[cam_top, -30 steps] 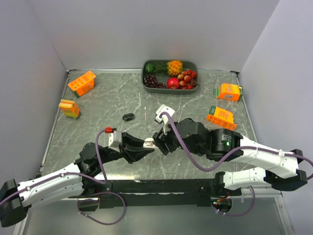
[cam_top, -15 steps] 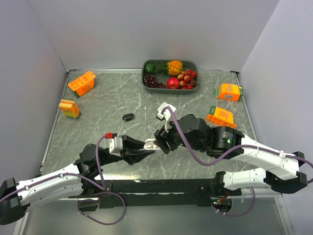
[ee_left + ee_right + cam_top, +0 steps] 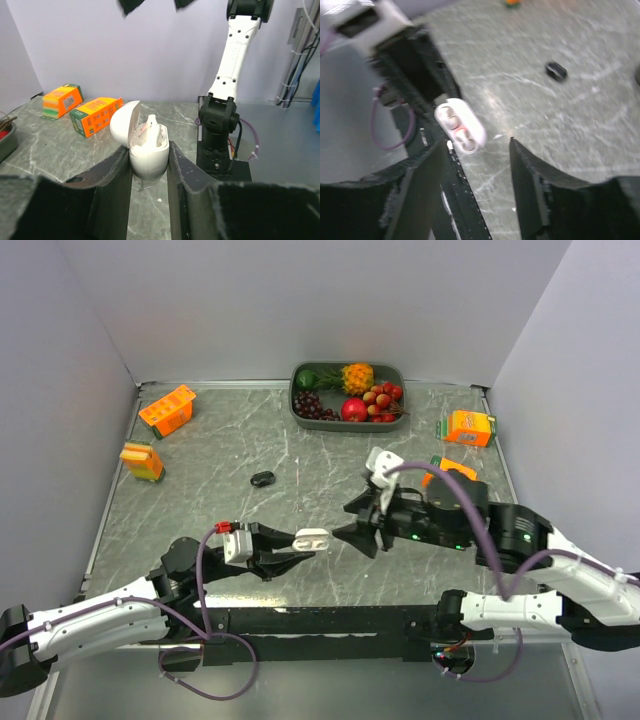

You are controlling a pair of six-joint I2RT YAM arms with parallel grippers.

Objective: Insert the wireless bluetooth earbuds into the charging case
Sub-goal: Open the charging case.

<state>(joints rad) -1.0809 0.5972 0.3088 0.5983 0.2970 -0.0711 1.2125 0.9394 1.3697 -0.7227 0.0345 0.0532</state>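
Earbud (image 3: 152,129) seated in the open charging case (image 3: 147,152), which my left gripper (image 3: 292,544) clamps shut around.
Its white stem stands a little proud under the raised lid (image 3: 123,122). I hold the case well above the surface (image 3: 200,460), not touching it. My right gripper (image 3: 360,532) hangs near, jaws apart and empty. A small black thing (image 3: 262,479) lies well apart on the surface. As I judge it, closing the lid on that proud stem could jam it, and a hard push from my right could twist the case out of my grip.
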